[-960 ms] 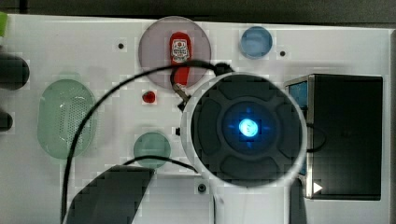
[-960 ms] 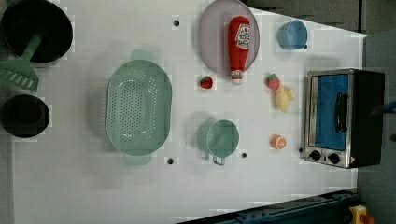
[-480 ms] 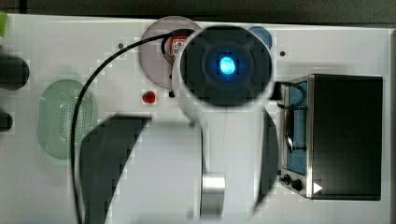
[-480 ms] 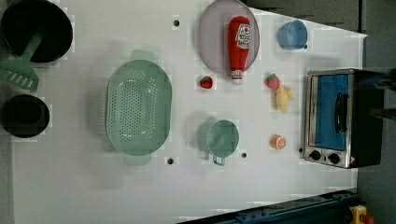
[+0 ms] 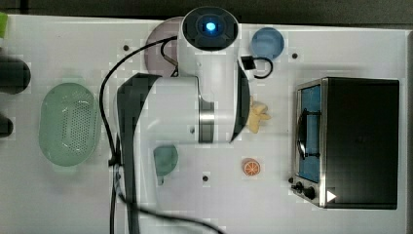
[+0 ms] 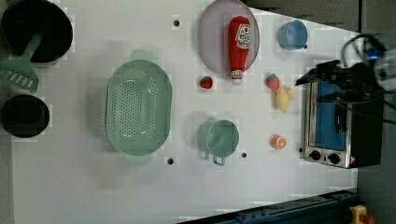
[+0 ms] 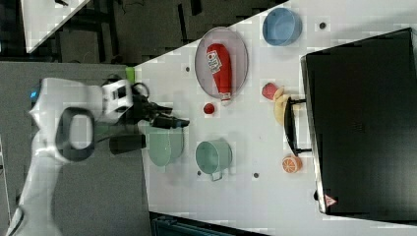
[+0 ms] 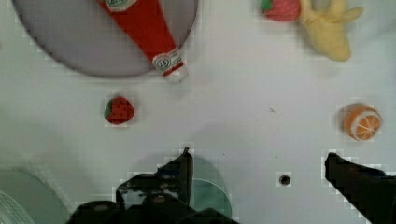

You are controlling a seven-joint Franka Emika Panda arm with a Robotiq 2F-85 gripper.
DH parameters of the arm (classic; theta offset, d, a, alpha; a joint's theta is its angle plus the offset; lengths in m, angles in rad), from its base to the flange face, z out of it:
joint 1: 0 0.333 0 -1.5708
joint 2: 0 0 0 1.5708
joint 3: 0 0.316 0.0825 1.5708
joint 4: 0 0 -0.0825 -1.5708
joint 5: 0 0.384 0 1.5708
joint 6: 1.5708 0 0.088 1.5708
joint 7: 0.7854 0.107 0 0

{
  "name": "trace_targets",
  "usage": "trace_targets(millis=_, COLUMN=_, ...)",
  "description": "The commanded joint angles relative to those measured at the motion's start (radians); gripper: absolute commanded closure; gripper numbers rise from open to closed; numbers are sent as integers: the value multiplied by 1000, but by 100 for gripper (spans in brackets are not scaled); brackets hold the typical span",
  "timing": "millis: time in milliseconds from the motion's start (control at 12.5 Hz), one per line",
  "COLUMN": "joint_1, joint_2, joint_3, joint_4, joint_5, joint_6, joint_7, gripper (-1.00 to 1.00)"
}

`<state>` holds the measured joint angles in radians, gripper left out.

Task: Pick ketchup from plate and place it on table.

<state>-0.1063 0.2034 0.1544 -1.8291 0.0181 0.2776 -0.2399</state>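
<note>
A: On table (image 6: 280, 196), largest first: oven (image 6: 343, 123) is sitting at the left view's right edge, colander (image 6: 138, 107) mid-left, plate (image 6: 212, 39) near the far edge. Ketchup (image 6: 238, 46) is lying flat on plate, cap end hanging over the rim toward the strawberry (image 6: 206, 82).

B: Claw?

A: Gripper (image 8: 257, 163) is hanging above the table, jaws spread wide, gripping nothing. Wrist view is showing the green cup (image 8: 210, 191) right under it, ketchup well off.

B: Risks?

A: My read: bottle is tapering toward the cap. Closing on the narrow end is likely giving a tilting, slipping grip. Coming in off-centre could be pushing it across the plate or catching the rim. Cup, strawberry, banana (image 6: 283, 97) and orange slice (image 6: 278, 141) are crowding the free table, so a careless drop spot could be knocking one.

B: Any text?

A: White label on the bottle, a small mark near the cap. Nothing legible.
</note>
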Motion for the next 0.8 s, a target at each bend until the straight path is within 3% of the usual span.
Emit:
trace_targets(millis=80, joint_1=8, joint_2=21, joint_3=11, joint_4=5, joint_5=8, joint_6=91, joint_7=-215, gripper=-100)
trace_targets(millis=480, joint_1=19, joint_2=183, joint_3=11, joint_4=21, joint_5=2, joint_6=284, joint_7=-360, gripper=-100)
trace_targets(millis=800, joint_1=38, joint_2=318, joint_3=11, joint_4=114, joint_5=-64, joint_6=339, joint_7=-370, gripper=-100)
